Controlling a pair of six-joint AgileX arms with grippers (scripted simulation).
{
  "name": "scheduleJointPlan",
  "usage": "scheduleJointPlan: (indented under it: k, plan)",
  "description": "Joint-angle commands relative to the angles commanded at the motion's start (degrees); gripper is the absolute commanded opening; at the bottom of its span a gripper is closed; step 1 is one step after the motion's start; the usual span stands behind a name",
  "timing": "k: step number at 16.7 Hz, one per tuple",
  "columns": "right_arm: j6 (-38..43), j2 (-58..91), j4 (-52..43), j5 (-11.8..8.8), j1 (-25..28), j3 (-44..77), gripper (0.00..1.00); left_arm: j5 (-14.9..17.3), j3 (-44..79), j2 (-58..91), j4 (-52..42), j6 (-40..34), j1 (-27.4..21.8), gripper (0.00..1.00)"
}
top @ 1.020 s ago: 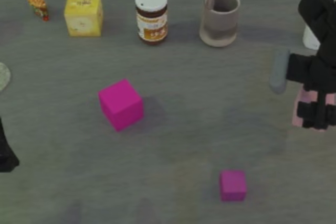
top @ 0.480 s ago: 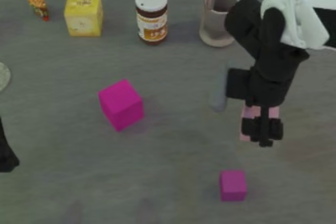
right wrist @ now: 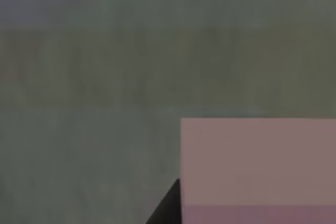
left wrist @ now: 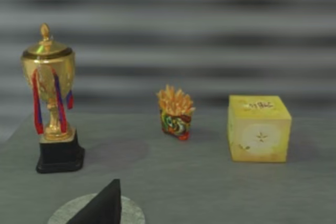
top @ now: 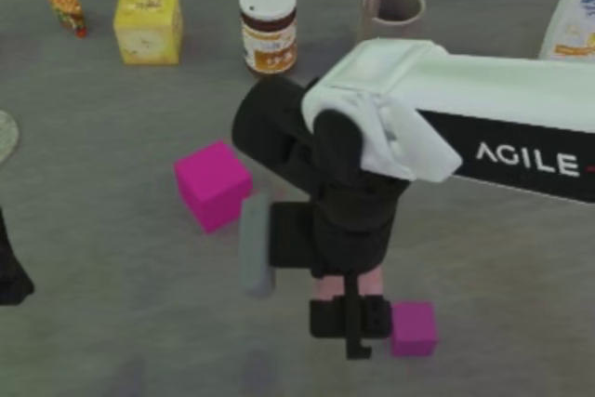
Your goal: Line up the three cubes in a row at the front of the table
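**A:** Where is the right gripper (top: 350, 321)?

**B:** It is over the front part of the desk (top: 112, 258), a little right of the middle. It is clenched on the pale pink cube (top: 323, 287), which shows only as a thin pink strip under the black wrist in the top view. In the right wrist view the pale pink cube (right wrist: 257, 161) fills the corner, with the grey desk (right wrist: 89, 103) behind it.

**A:** And the other two cubes?

**B:** The small purple-magenta cube (top: 413, 328) sits near the front edge, just beside the right gripper on its right side. I cannot tell if they touch. The bright magenta cube (top: 214, 185) is left of the middle, turned at an angle, well apart from the small one.

**A:** What does the left arm do?

**B:** It is parked at the left edge of the desk. Only a dark part of the left gripper (top: 11, 271) is visible, so I cannot tell if it is released or clenched.

**A:** What stands along the back edge?

**B:** From the left: a fries toy (top: 65, 4), the yellow box (top: 147, 25), a jar (top: 268, 29), a cup (top: 392, 8) and a white bottle (top: 572, 20) at the right corner. The left wrist view also shows a trophy (left wrist: 50, 103).
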Motion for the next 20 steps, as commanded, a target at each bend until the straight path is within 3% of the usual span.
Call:
scheduleJointPlan:
  k: [6,12,17,20]
  plan:
    - [0.15,0.23,1.01,-0.02,-0.01,-0.94,0.0,0.0,0.0,0.0,0.0,0.0,0.0,1.0]
    - [0.36,4.11,13.23,0.04,0.27,-8.64,0.0,0.0,0.0,0.0,0.0,0.0,0.0,1.0]
    - [0.38,4.8,14.53,0.04,0.34,-9.69,0.0,0.0,0.0,0.0,0.0,0.0,0.0,1.0]
    - [0.38,4.8,14.53,0.04,0.34,-9.69,0.23,0.0,0.0,0.0,0.0,0.0,0.0,1.0]
